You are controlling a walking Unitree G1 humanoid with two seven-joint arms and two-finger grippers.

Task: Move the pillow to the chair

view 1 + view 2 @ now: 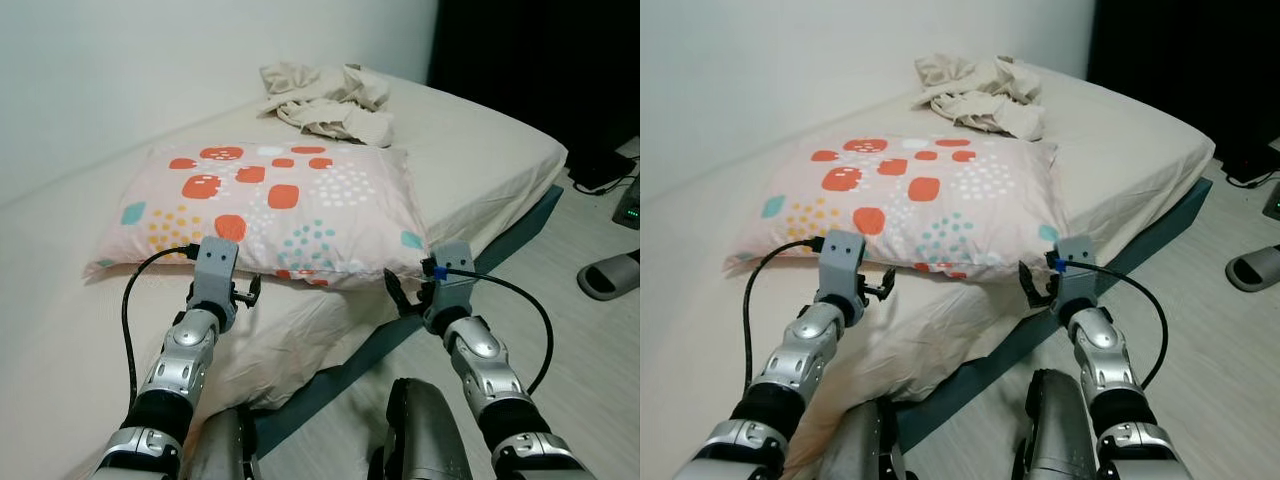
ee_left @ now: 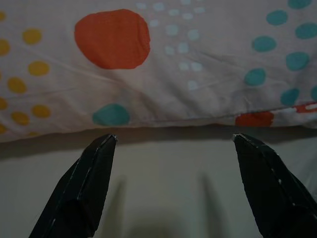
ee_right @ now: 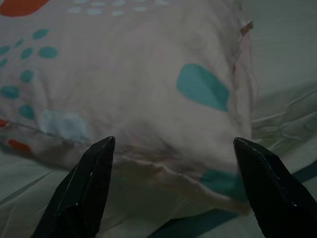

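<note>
Pillow (image 1: 265, 212) lies flat on bed (image 1: 480, 150), mid-frame, not lifted yet. My left pincer (image 1: 243, 292) & right pincer (image 1: 400, 297) both wide, just short of its near edge. Grab, carry to chair: all left.

Two silver jointed arms with black bands near the elbows end in grey box-shaped wrist blocks. A black cable (image 1: 128, 300) loops behind the left fingers (image 2: 89, 183); another cable (image 1: 530, 310), with a blue plug, trails behind the right fingers (image 3: 270, 188). The fingers are long, black and tapered.
</note>
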